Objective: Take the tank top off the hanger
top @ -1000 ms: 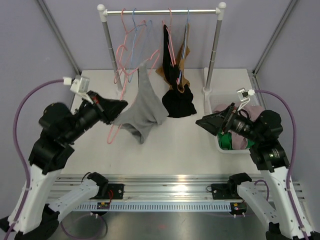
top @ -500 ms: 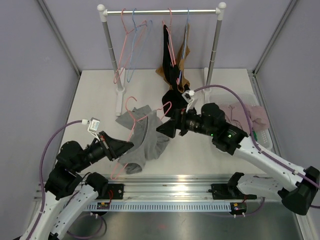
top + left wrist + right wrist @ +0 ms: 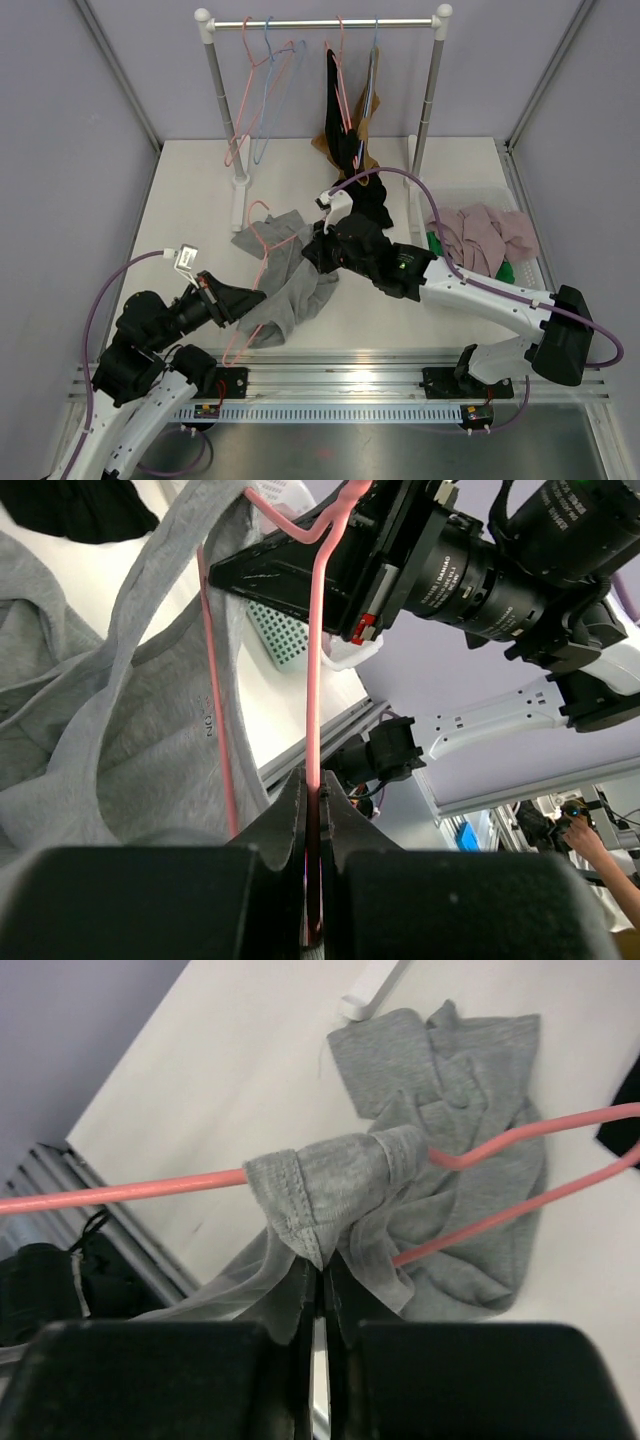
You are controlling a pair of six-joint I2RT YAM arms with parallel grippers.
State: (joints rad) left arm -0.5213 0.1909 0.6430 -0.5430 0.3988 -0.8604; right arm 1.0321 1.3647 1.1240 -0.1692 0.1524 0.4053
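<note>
Grey tank top (image 3: 290, 290) is seen crumpled on the desk (image 3: 190, 190) near its centre, with one strap looped over the pink hanger (image 3: 314, 660). The hanger's wire is clenched in the left claw (image 3: 314, 790), reaching in from 7 o'clock. The strap's fold is pinched tight in the right claw (image 3: 318, 1278), extended from 4 o'clock. A clothes rail (image 3: 320, 22) is set at 12 o'clock, a heap of pink garments (image 3: 480, 232) at 3 o'clock.
</note>
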